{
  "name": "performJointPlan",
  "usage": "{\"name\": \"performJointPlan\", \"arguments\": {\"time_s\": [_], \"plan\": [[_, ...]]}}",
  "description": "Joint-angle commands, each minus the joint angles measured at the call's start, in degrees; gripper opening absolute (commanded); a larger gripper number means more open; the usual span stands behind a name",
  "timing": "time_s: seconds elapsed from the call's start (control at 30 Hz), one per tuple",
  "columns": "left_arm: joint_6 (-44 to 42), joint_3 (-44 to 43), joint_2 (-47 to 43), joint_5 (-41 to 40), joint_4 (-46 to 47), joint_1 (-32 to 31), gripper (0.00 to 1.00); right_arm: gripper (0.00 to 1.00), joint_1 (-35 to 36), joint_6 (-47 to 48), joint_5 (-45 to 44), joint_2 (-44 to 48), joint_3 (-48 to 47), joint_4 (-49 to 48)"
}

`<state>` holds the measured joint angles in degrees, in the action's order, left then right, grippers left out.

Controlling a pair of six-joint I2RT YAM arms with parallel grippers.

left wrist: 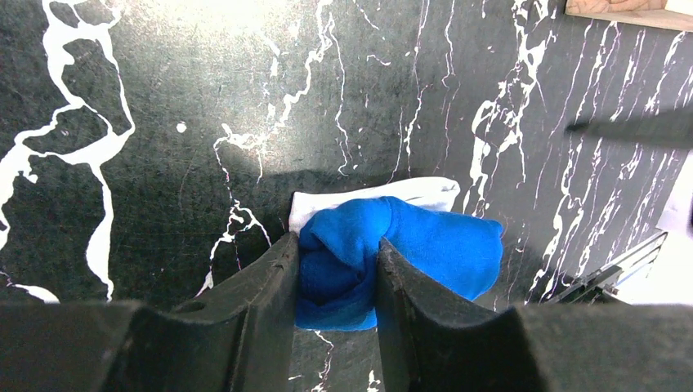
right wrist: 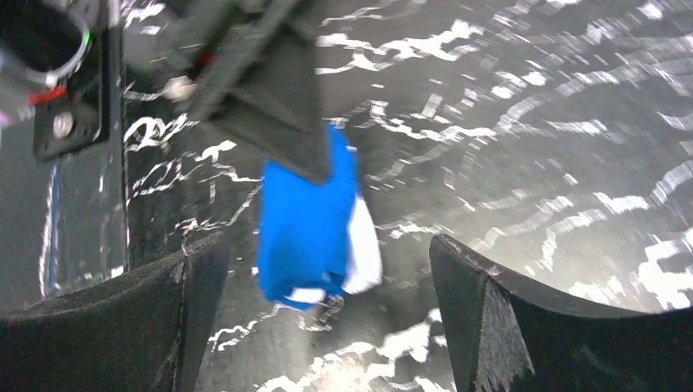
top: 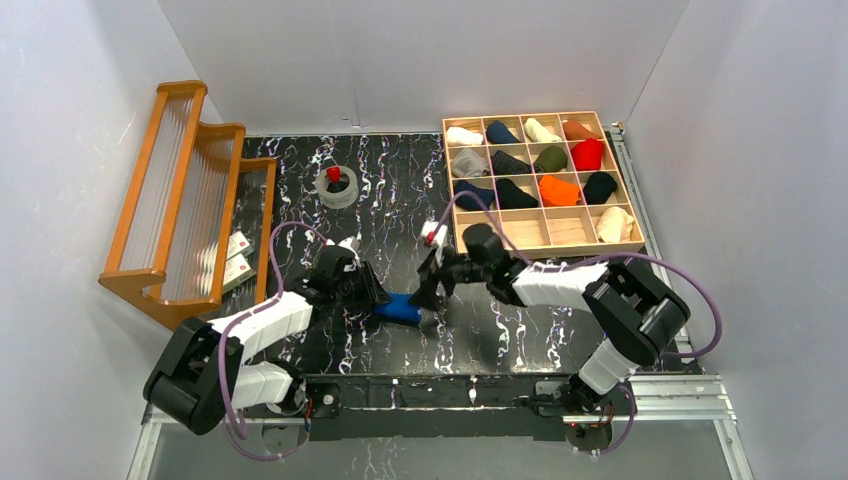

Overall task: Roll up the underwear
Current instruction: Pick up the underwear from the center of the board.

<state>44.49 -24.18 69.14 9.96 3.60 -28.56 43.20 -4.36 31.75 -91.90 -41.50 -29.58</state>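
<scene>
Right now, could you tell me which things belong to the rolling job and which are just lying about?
In the job:
blue underwear, pinched in the left gripper
right gripper, open beside it

Lying about:
rack
tape roll
cards
box of rolled garments

No text is legible; small cards (top: 238, 246) perhaps bear print.
</scene>
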Motion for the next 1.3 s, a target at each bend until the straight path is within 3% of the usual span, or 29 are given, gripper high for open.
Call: {"name": "performJointPlan", "arguments": {"time_s": [0.0, 0.27, 0.53, 0.77, 0.83, 0.9, 0.97, 1.13, 1.27], "plan": [[-2.9, -1.5, 2.0, -0.8, -7.1, 0.3, 0.32, 0.96, 8.2, 22.5, -6.1, 4.1, 1.3, -5.2], [-3.6, -2.5, 2.2, -0.7, -8.8, 0.3, 0.32, 0.89, 15.8, 36.5, -11.8, 0.7, 0.4, -1.6], [-3.8, -2.5, 2.1, -0.3, -9.0, 0.3, 0.31, 0.73, 19.1, 37.5, -13.1, -5.6, -1.1, -0.2], [-4.3, -3.7, 1.4, -0.4, -10.5, 0.3, 0.33, 0.59, 19.4, 38.1, -28.8, -9.6, 2.9, -1.7], [-4.7, -4.0, 1.6, 0.2, -10.3, 0.3, 0.34, 0.63, 19.4, 37.5, -28.7, -10.7, 3.0, -0.2], [-5.6, -5.0, 2.7, 0.7, -11.2, 0.3, 0.34, 0.73, 19.4, 37.2, -29.2, -11.8, 2.9, 0.5], [-6.1, -5.5, 3.5, 1.2, -11.3, 0.3, 0.34, 0.76, 19.4, 37.1, -30.2, -12.2, 2.6, 1.0], [-7.1, -6.7, 5.1, 1.3, -12.1, 0.4, 0.34, 0.60, 18.9, 37.4, -31.2, -13.0, 2.2, 1.6], [-7.2, -7.8, 5.6, 1.5, -12.0, 0.6, 0.37, 0.53, 18.7, 36.0, -29.0, -13.6, 2.1, 4.3]]}}
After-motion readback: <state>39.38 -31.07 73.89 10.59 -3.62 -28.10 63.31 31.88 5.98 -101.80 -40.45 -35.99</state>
